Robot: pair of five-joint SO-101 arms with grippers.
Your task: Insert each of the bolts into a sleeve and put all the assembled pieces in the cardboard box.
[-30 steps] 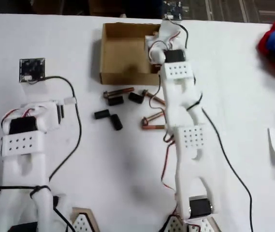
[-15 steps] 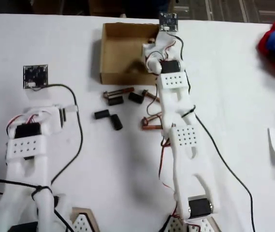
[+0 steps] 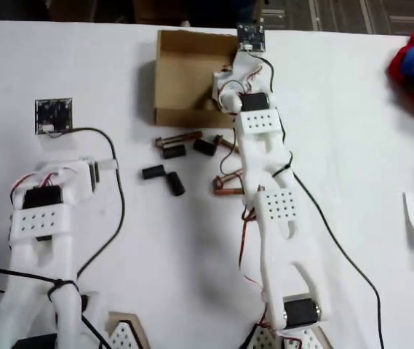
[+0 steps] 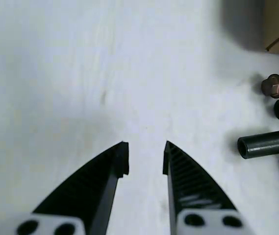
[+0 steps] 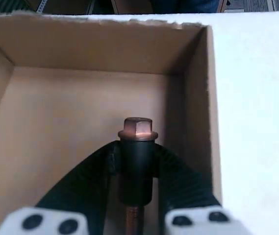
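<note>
left jaws apart, right jaws clamped

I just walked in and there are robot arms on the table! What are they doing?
The right hand grips a black sleeve with a copper bolt pushed through it, and holds it over the inside of the cardboard box, not yet let go. The left hand is open above the white table, near loose sleeves and spare bolts not yet paired.

Four loose sleeves (image 3: 153,172), perhaps four loose bolts (image 3: 178,138), one box (image 3: 192,116).
</note>
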